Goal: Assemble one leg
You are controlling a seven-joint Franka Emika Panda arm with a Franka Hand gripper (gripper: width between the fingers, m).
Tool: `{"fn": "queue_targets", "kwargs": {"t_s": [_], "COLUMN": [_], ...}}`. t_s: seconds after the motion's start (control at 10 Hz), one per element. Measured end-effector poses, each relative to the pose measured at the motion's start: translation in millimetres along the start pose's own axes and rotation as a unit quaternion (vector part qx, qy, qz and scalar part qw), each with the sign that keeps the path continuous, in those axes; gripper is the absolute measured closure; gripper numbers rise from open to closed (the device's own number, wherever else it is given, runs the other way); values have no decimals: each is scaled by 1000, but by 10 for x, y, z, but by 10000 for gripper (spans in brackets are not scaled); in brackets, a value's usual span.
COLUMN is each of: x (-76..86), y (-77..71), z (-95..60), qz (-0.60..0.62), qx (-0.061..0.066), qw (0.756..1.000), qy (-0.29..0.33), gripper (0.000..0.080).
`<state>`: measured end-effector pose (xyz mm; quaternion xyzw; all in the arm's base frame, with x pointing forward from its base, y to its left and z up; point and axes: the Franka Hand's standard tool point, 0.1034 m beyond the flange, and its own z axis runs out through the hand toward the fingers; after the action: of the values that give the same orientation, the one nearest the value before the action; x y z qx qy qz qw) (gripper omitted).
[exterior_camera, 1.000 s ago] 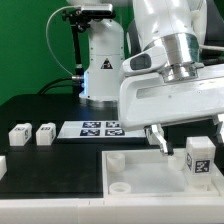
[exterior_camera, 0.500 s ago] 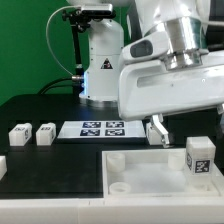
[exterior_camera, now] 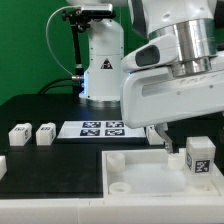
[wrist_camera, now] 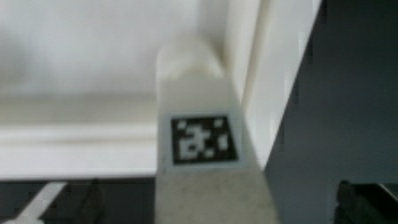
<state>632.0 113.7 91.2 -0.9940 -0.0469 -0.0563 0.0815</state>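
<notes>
One leg, a small white block with a black-and-white tag, stands upright on the right part of the white tray. My gripper is open and sits over this leg, with one dark finger showing at the leg's left in the exterior view. In the wrist view the leg fills the middle between the dark fingertips, with a gap on each side. Two more legs lie on the black table at the exterior view's left.
The marker board lies behind the tray. Another white part shows at the exterior view's left edge. A white robot base stands at the back. The tray has a round socket at its near corner.
The arm rose a little and shifted slightly to the exterior view's right. The leg on the tray has not moved.
</notes>
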Motion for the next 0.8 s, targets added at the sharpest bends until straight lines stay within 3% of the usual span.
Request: {"fn": "queue_targets", "kwargs": {"t_s": [0.2,0.3,0.4,0.7,0.8], "x": [23,-41,97,112,111], "y": [4,-29,-30,-36,-44], "z": [11,11,27,39,41], "qz": [18,20,21,72,130], "qx": [12,21,28,19,11], "qw": [996,988,985,985,979], "qy": [-87,-154,-167,-156,-157], "gripper": [151,151,151,177,356]}}
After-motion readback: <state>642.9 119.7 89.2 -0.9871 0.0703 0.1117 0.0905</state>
